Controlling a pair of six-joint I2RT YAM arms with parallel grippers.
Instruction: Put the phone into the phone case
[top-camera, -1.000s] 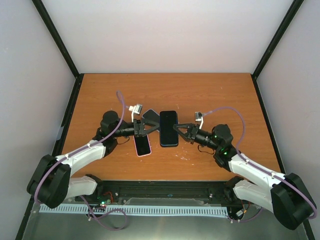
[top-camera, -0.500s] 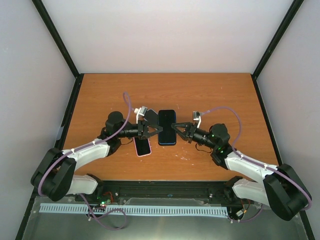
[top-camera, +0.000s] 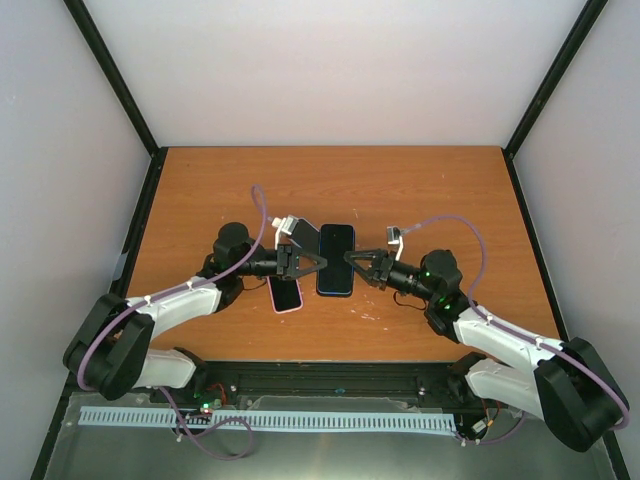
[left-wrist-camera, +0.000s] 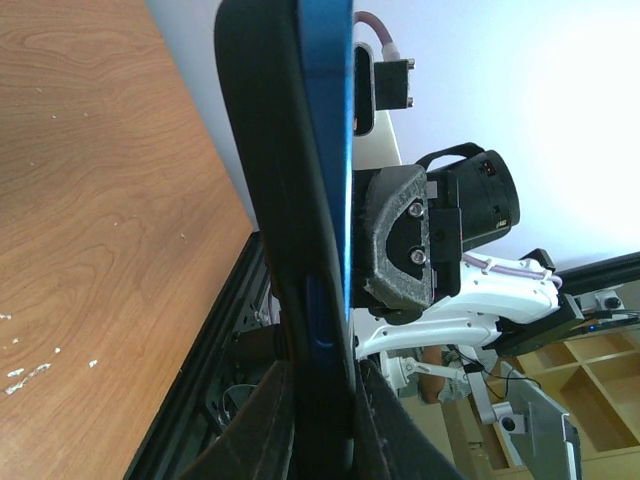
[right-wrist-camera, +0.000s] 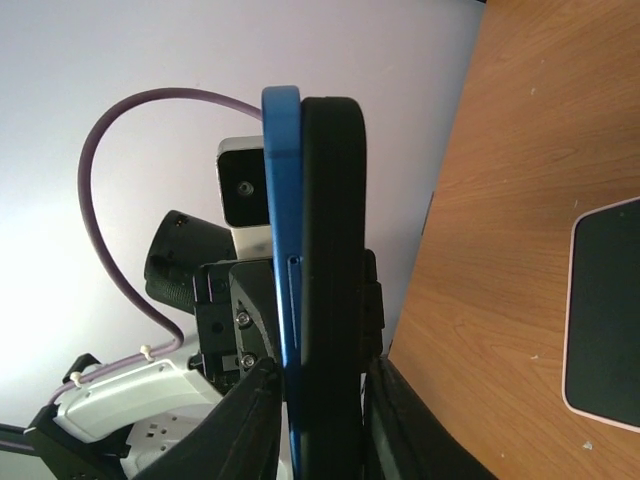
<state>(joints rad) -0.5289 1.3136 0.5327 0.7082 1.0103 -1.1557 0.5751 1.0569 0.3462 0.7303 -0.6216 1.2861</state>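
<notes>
- The left gripper (top-camera: 318, 264) and right gripper (top-camera: 350, 262) are clamped narrowly across the phone (left-wrist-camera: 330, 150) and case (left-wrist-camera: 260, 200), which are held between them above the table (top-camera: 420, 190).
- Even pressure from both sides is likely needed for the edges to seat.
- The phone's blue side is seen proud of the case, probably not fully in.
- A pink handset (top-camera: 285, 293) lies nearby.

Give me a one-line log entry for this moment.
left gripper: clamping blue phone plus black case | right gripper: clamping same stack | pink phone: on table
</notes>
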